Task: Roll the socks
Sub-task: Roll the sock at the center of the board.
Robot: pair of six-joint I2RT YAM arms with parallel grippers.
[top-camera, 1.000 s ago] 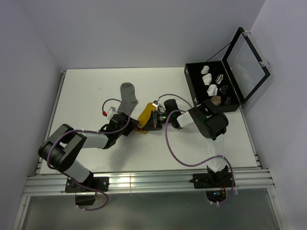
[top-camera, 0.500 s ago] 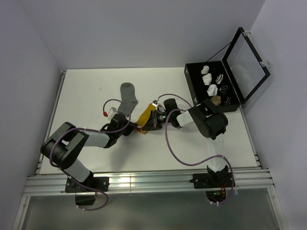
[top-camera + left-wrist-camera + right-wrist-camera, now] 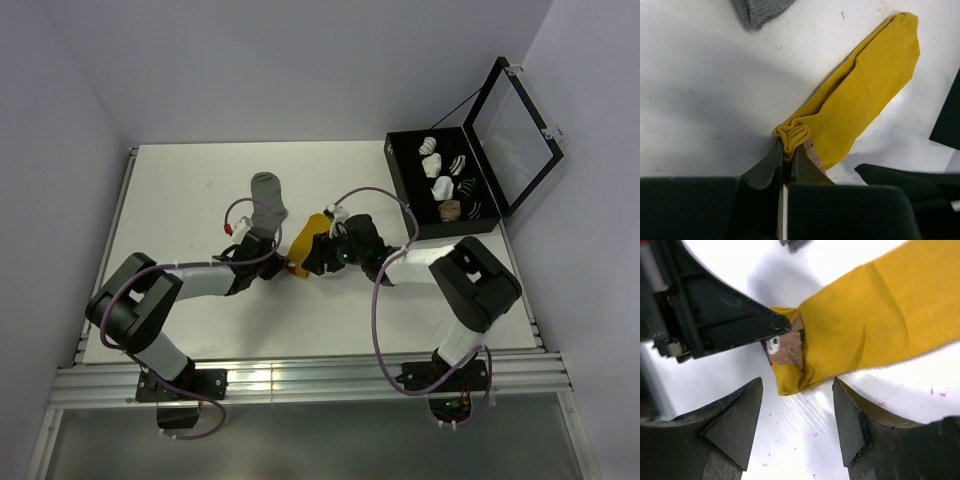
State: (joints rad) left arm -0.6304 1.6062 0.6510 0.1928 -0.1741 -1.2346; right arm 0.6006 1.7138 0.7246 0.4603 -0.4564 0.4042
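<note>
The mustard-yellow sock [image 3: 309, 232] lies flat mid-table, running diagonally. My left gripper [image 3: 790, 146] is shut on its bunched near end, and the folded fabric shows pinched between the jaws. The sock [image 3: 865, 85] stretches away up and to the right. My right gripper [image 3: 797, 385] stands open just short of that same end, where a brown patch [image 3: 786, 348] with a small red mark shows. Nothing is between its fingers [image 3: 740, 410]. The grey sock [image 3: 268, 198] lies flat just behind, its edge [image 3: 762, 11] at the top of the left wrist view.
An open black box [image 3: 404, 196] with white, striped and tan sock bundles stands at the back right, its lid raised. Both arms meet close together mid-table, the left gripper [image 3: 283, 263] nearly touching the right gripper [image 3: 314, 257]. Grey walls close in the left and back.
My left gripper has shut on the yellow sock's end. My right gripper has opened and let go of it, and the right arm's elbow has swung right and down.
</note>
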